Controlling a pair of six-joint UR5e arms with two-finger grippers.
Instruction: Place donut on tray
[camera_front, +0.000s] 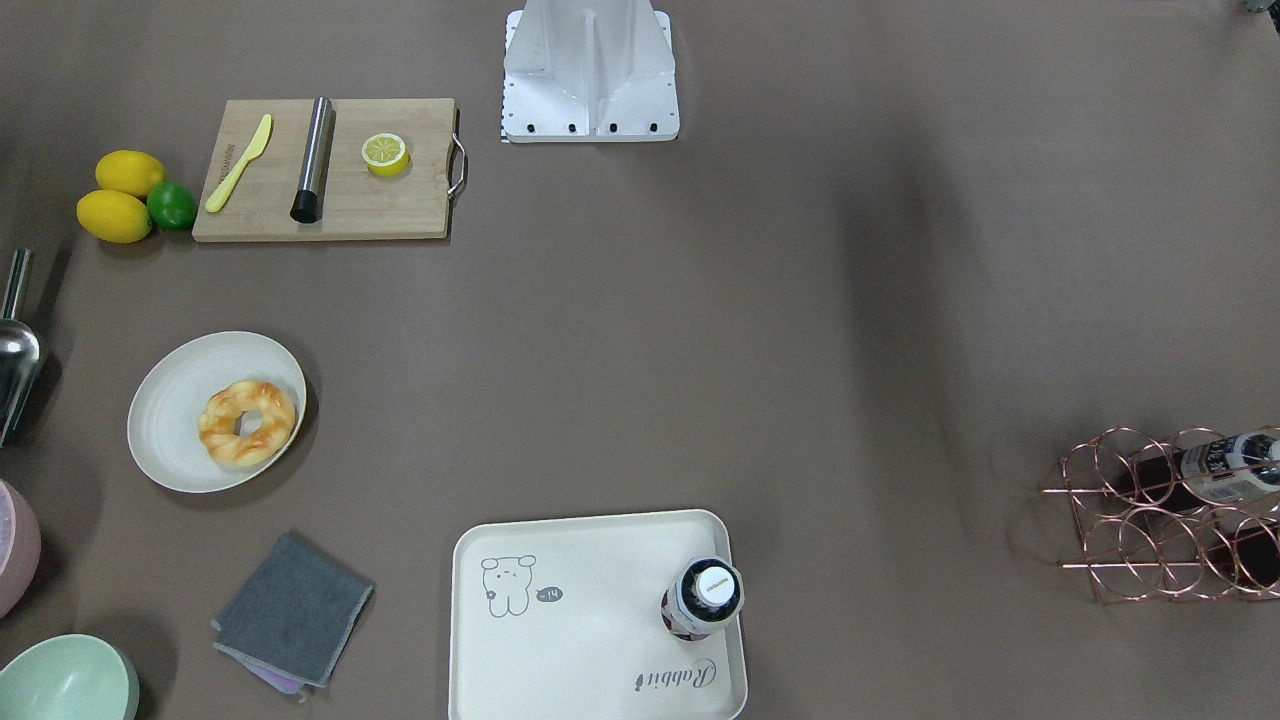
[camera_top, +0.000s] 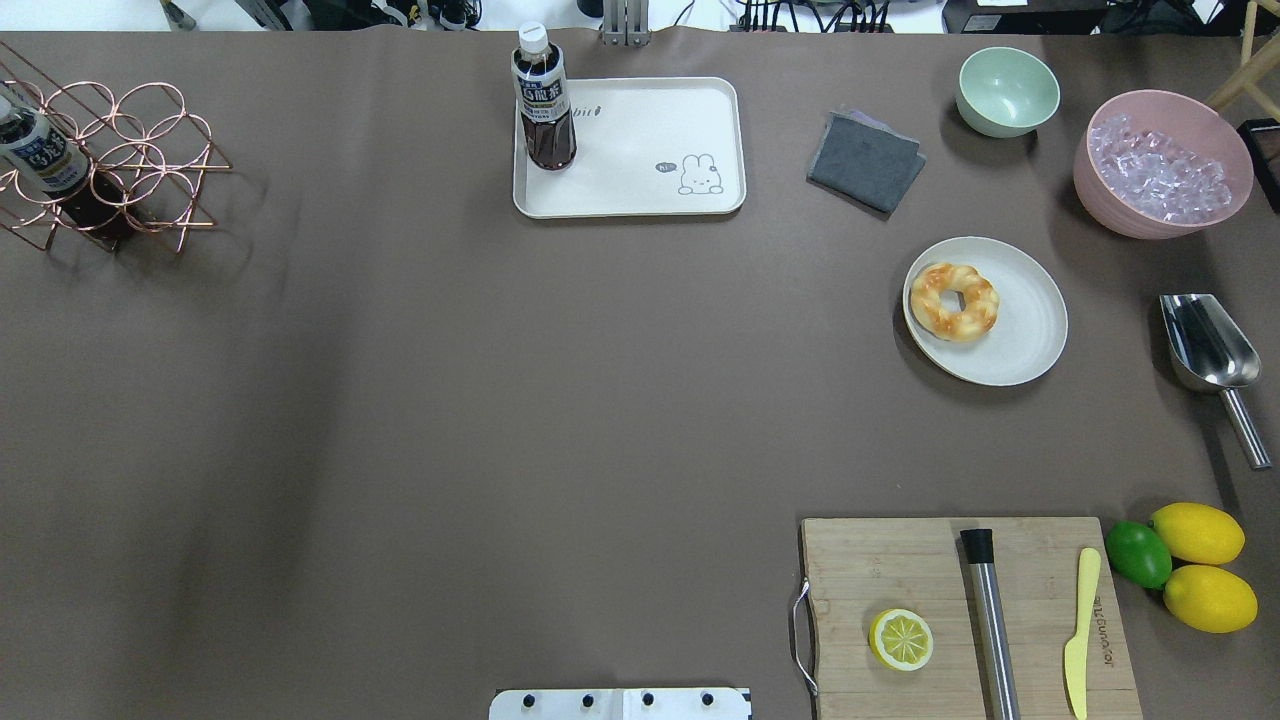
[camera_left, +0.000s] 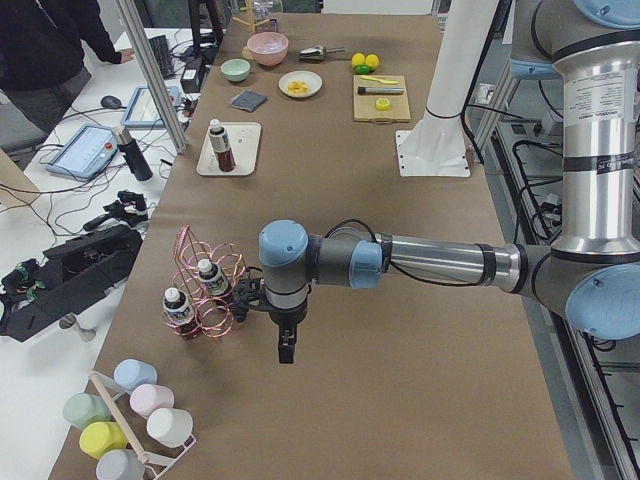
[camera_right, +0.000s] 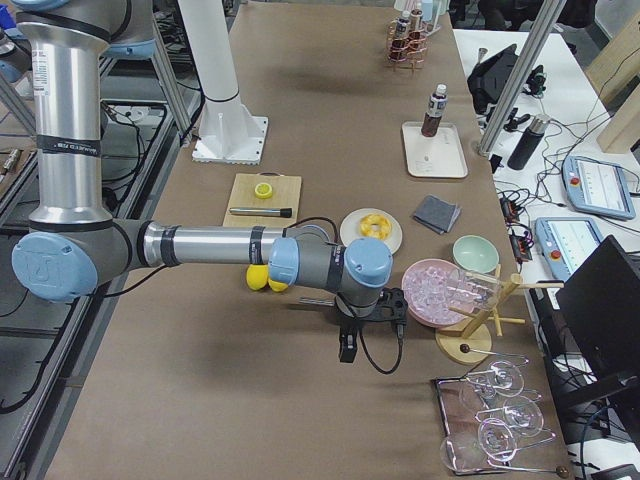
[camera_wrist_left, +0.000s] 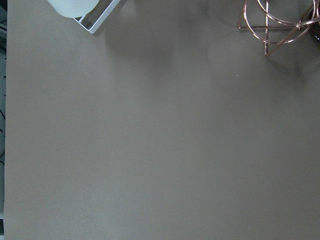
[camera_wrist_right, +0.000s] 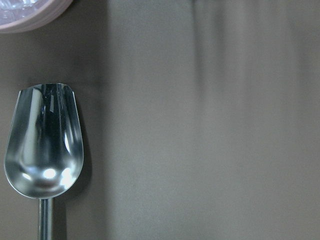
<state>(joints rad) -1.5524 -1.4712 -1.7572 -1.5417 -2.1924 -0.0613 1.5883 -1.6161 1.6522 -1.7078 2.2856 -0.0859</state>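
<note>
The golden-orange donut (camera_front: 247, 422) lies on a round cream plate (camera_front: 165, 425); it also shows in the overhead view (camera_top: 954, 300). The cream tray (camera_front: 590, 620) with the rabbit drawing sits at the table's far edge (camera_top: 640, 150), with a dark bottle (camera_front: 703, 598) standing on one end. My left gripper (camera_left: 285, 350) shows only in the exterior left view, hanging over bare table near the copper rack. My right gripper (camera_right: 347, 350) shows only in the exterior right view, near the pink bowl. I cannot tell if either is open or shut.
A wooden cutting board (camera_top: 965, 615) holds a lemon half (camera_top: 901, 639), a steel muddler and a yellow knife. Lemons and a lime (camera_top: 1190, 565), a steel scoop (camera_top: 1205, 345), a pink ice bowl (camera_top: 1160, 175), a green bowl (camera_top: 1006, 92), a grey cloth (camera_top: 865, 160) and a copper bottle rack (camera_top: 100, 160) stand around.
</note>
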